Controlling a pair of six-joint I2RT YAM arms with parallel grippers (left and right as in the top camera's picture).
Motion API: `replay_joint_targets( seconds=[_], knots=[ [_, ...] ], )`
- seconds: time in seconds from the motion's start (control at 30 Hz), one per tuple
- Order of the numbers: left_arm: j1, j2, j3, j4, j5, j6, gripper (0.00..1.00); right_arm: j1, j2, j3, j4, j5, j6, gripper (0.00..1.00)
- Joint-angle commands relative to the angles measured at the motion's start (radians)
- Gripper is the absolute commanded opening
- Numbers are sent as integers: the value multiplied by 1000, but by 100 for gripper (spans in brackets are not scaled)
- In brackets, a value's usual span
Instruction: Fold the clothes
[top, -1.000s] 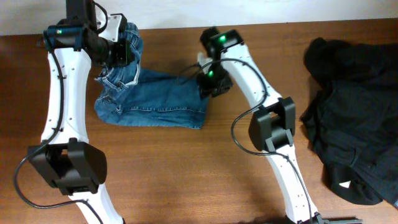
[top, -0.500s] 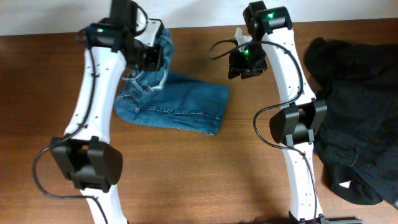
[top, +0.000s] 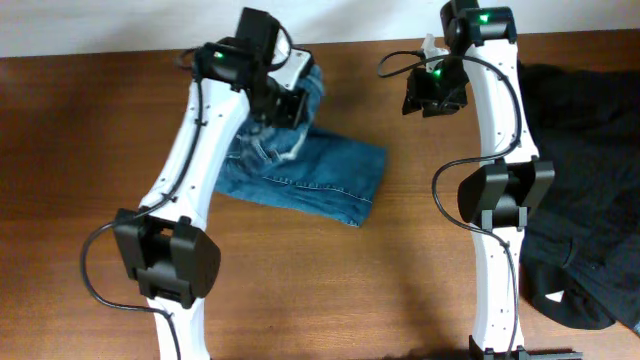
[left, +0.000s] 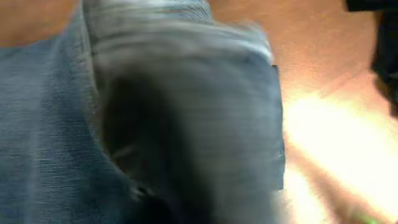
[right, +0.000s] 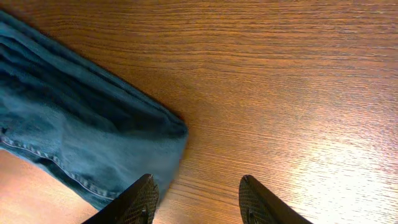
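As both arms have swung toward the right of the overhead frame, the jeans (top: 320, 180) have slid along to the bench's (top: 90, 150) upper centre, part-folded, left fingers (top: 290, 105) at them, grip unclear, right fingers (right: 140, 199) open, empty.

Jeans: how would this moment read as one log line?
jeans: loosely folded, partly on table, one end raised | left gripper: over their bunched end, grip unclear | right gripper: open, empty, above table | black clothes: heaped at right

a brown wood-grain table (top: 80, 200) meets what looks like a pale wall (top: 100, 25) along its far edge.
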Motion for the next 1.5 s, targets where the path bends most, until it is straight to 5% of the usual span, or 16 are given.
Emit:
replay_joint_targets(
  seconds=[0.0, 0.1, 0.17, 0.37, 0.57, 0.9, 1.07, 1.3, 1.47],
  knots=[
    [-84, 16, 29, -12, 146, 42, 87, 10, -47, 19, 8, 2, -6, 48],
    [-138, 16, 29, -63, 335, 219, 92, 10, -47, 19, 10, 2, -6, 48],
    [-155, 16, 29, -85, 281, 242, 91, 10, -47, 19, 7, 2, -7, 48],
    [-74, 6, 29, -102, 63, 233, 89, 10, -47, 19, -7, -5, -8, 49],
    [151, 3, 31, -29, -49, 119, 89, 74, -47, 12, -31, -307, -78, 57],
    [374, 3, 29, 18, -48, 84, 89, 209, -58, -135, -31, -180, -7, 57],
    [433, 3, 29, 8, -48, 84, 89, 185, -220, -336, -31, -9, 17, 59],
    [438, 5, 29, 8, -53, 84, 90, 167, -401, -470, -30, -7, 16, 68],
    [438, 19, 28, 7, -53, 84, 93, 174, -400, -599, 130, -200, 17, 69]
  ],
)
